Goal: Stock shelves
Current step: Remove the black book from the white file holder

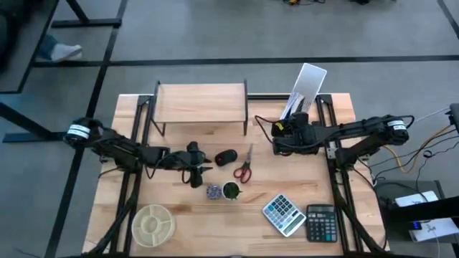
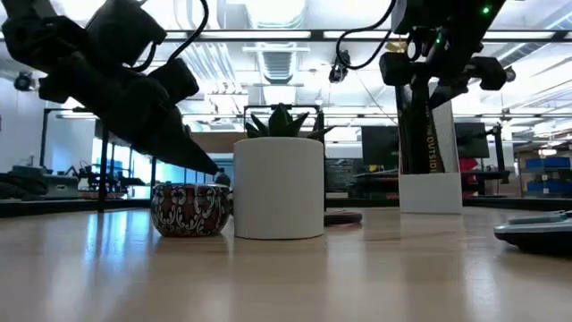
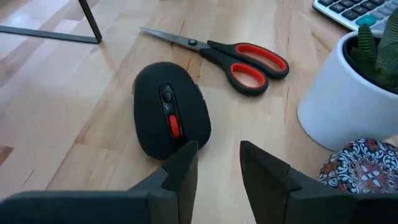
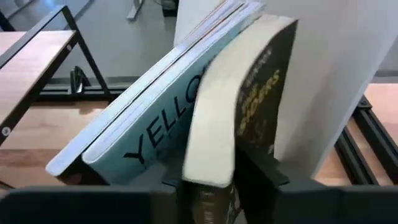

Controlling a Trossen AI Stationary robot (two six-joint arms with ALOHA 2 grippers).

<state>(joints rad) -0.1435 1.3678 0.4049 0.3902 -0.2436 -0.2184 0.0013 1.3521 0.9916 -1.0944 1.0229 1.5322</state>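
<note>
The shelves [image 1: 201, 102] stand at the table's far side, their light-wood top board bare. My right gripper [image 4: 217, 177] is shut on a dark book [image 4: 264, 93] with cream page edges. The book stands in the white file holder [image 1: 310, 80] beside a light-blue book [image 4: 149, 118] that leans on it. My left gripper [image 3: 219, 163] is open just short of a black mouse [image 3: 169, 109] with a red wheel, low over the table's middle. Nothing lies between its fingers. My right gripper pinches the dark book between its two fingers, one on each cover, at the page edge [image 4: 208, 155] that faces me. The fingers come slanting from above and the near side. The book stands nearly upright [image 2: 420, 134] with its lower end in the holder. Whether my left gripper's finger [image 3: 185, 163] touches the mouse, I cannot tell.
Red-handled scissors [image 1: 244, 166] lie right of the mouse. A white plant pot [image 1: 231, 190] and a patterned bowl [image 1: 214, 191] stand near my left gripper. Two calculators [image 1: 283, 213] [image 1: 320, 223] lie at the near right, a round tray [image 1: 152, 223] at the near left.
</note>
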